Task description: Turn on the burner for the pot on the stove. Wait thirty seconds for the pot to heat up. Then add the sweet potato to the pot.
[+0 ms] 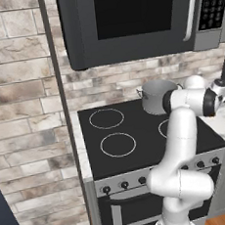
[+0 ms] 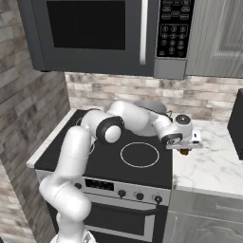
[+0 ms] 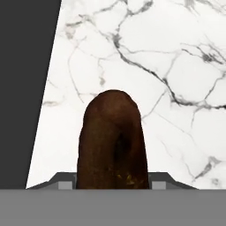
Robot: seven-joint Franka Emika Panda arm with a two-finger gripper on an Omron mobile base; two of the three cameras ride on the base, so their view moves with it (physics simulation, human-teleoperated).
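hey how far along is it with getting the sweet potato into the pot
Whether the burner is on can't be told. In hand: the tool is low over the marble counter, straddling the sweet potato beside the stove. Left: grip, lift and drop it into the pot.

One pot stands at the upper centre of the left base view. One sweet potato fills the lower middle of the hand view. There is one stove, with three white rings showing on its glass top in the left base view and three black knobs showing along its front in the right base view. One microwave hangs across the top, and one marble counter sits at the right.
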